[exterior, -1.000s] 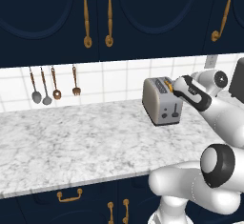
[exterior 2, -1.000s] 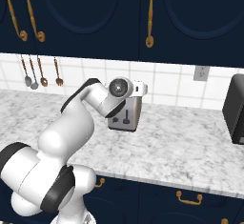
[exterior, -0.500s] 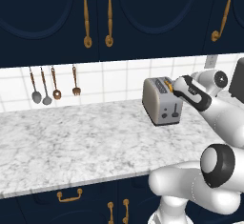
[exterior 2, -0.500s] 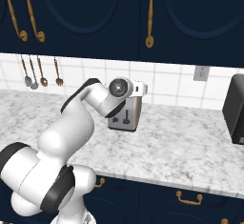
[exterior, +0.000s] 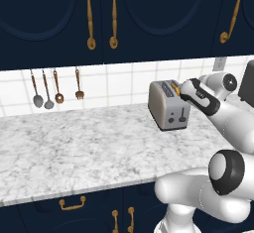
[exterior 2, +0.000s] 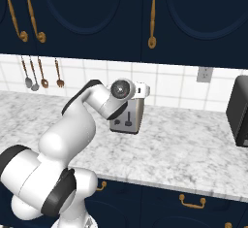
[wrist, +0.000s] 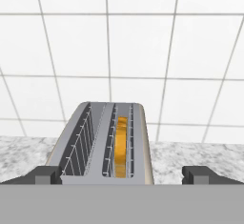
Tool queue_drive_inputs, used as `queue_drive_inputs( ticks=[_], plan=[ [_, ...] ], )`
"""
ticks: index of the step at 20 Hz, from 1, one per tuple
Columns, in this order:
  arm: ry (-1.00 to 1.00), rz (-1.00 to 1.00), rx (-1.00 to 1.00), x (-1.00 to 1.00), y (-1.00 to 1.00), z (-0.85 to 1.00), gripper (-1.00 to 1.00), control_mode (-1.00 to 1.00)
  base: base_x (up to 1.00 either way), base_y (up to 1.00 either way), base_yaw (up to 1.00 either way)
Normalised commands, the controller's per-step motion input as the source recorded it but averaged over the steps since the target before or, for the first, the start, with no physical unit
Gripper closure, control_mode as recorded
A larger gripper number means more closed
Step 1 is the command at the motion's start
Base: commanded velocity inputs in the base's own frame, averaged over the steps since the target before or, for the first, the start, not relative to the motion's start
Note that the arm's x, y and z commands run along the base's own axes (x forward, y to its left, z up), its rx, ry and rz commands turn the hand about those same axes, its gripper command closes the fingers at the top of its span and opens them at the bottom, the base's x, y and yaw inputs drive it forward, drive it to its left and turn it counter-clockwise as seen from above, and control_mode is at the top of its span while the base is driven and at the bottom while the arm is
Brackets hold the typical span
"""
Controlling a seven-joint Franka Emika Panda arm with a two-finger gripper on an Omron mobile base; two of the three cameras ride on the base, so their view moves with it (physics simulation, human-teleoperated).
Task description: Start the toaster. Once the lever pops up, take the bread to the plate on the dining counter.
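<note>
Gripper, jaws wide, hovers above the toaster holding bread.

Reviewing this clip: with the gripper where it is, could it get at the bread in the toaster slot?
Probably yes: the open gripper hangs just above the toaster, and the bread stands uncovered in one slot.

A white-and-grey marble counter carries the toaster, set near the tiled wall; a black appliance stands well apart.
</note>
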Motion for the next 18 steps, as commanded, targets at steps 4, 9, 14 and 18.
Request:
queue_drive_inputs(
  ticks=[4,9,14,18],
  plan=[
    [0.0,0.0,0.0,0.0,0.0,0.0,-1.0,-1.0,0.0,0.0,0.0],
    [0.0,0.0,0.0,0.0,0.0,0.0,-1.0,-1.0,0.0,0.0,0.0],
    [0.0,0.0,0.0,0.0,0.0,0.0,-1.0,-1.0,0.0,0.0,0.0],
    [0.0,0.0,0.0,0.0,0.0,0.0,-1.0,-1.0,0.0,0.0,0.0]
  ],
)
